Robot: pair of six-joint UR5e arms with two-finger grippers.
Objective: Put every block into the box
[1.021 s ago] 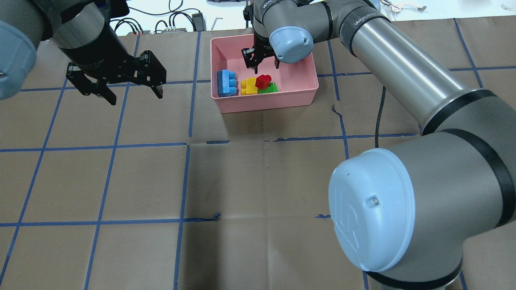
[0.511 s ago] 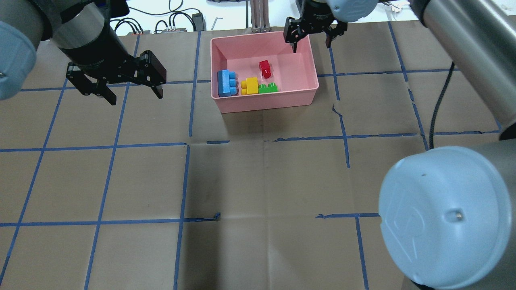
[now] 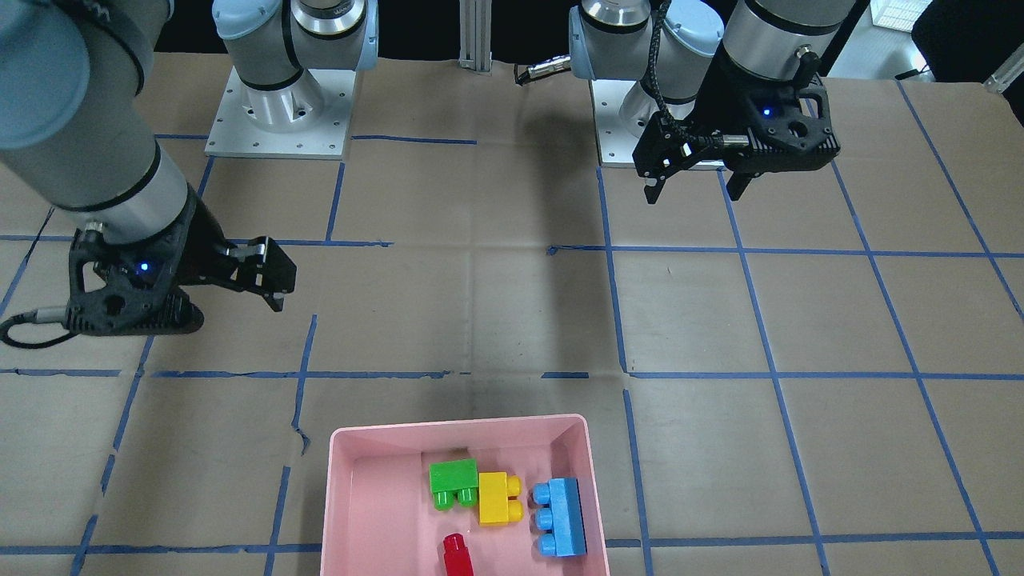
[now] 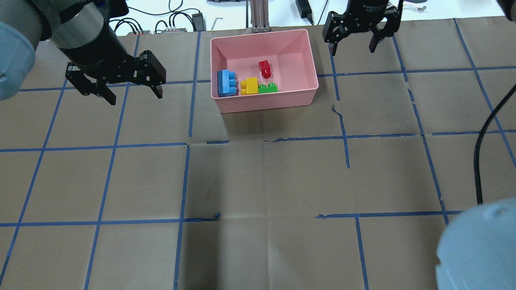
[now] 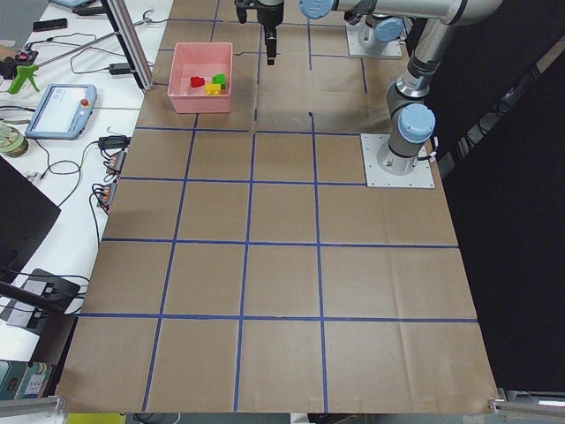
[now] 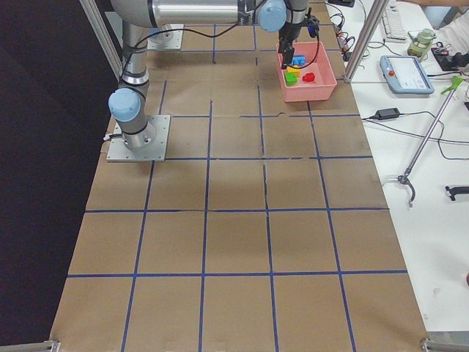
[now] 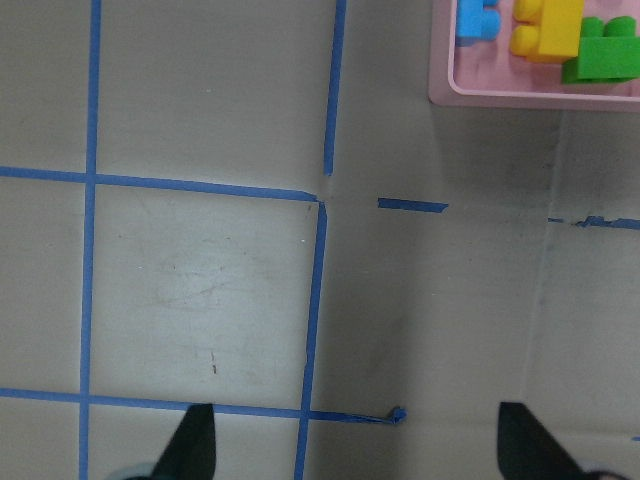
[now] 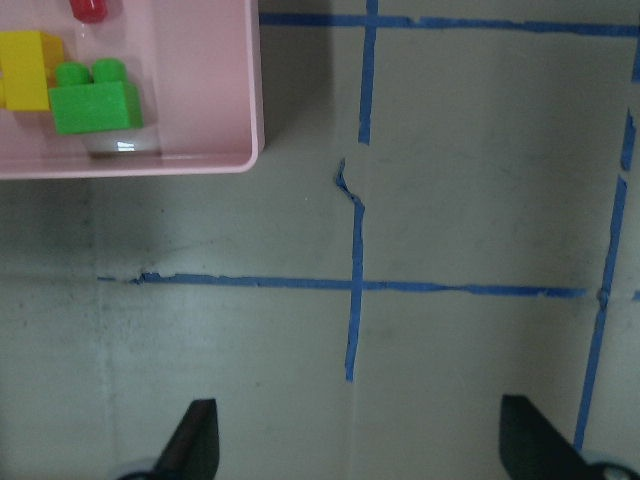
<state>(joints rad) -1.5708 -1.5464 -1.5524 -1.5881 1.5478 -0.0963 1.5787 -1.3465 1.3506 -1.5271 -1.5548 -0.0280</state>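
Observation:
The pink box (image 4: 262, 33) stands at the table's far middle. In it lie the light-blue brick (image 4: 226, 83), the yellow brick (image 4: 250, 85), the green brick (image 4: 269, 88) and, farther back, the red brick (image 4: 265, 68). My left gripper (image 4: 135, 96) is open and empty, above the table to the left of the box. My right gripper (image 4: 352, 50) is open and empty, just past the box's right rim. In the front view the box (image 3: 456, 424) holds all the bricks. The right wrist view shows the box corner (image 8: 150, 165) with the green brick (image 8: 95, 100).
An aluminium post (image 4: 258, 14) stands just behind the box. Cables and power adapters (image 4: 173, 24) lie past the table's far edge. Blue tape lines cross the brown table cover. My right arm's elbow (image 4: 479, 245) fills the lower right of the overhead view.
My right gripper has left the box and moved right, past its right rim. The red brick now lies farther back in the box. The left arm has not moved.

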